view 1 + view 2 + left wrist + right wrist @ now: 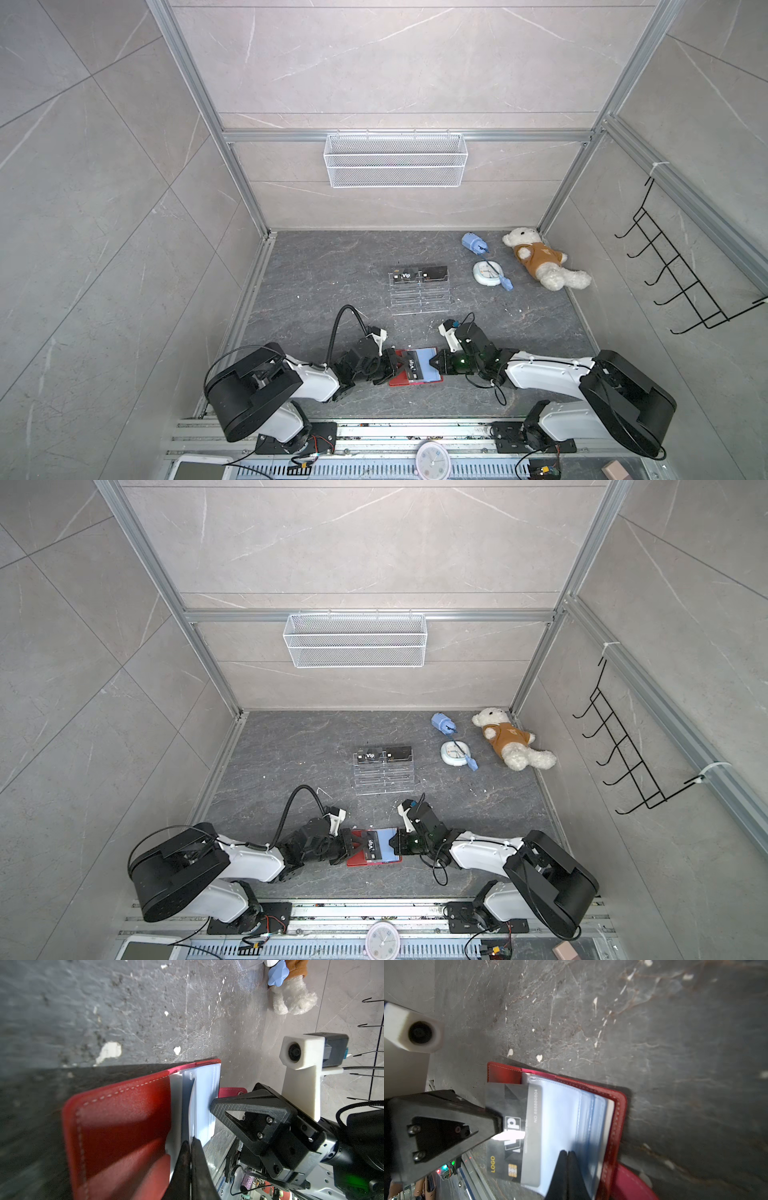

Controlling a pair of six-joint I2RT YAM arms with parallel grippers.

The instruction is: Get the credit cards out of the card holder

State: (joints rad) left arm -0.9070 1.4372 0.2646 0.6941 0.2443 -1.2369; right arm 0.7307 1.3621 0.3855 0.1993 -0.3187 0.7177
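Red leather holder [397, 380] lies open in front of the stand [419, 297], right gripper [433, 360] nipped shut on its blue page, left gripper [401, 365] clamping a Vip card [412, 365] half out of its sleeve, two cards [407, 276] already in the stand, so nearly done, I'd judge.

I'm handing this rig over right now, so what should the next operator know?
Left gripper: shut on the Vip card, which is partly out of its clear sleeve.
Right gripper: shut on the pale blue sleeve edge, steadying the open card holder.
Done: two black cards stand in the acrylic stand.
Left: draw the Vip card free; other cards inside cannot be seen.
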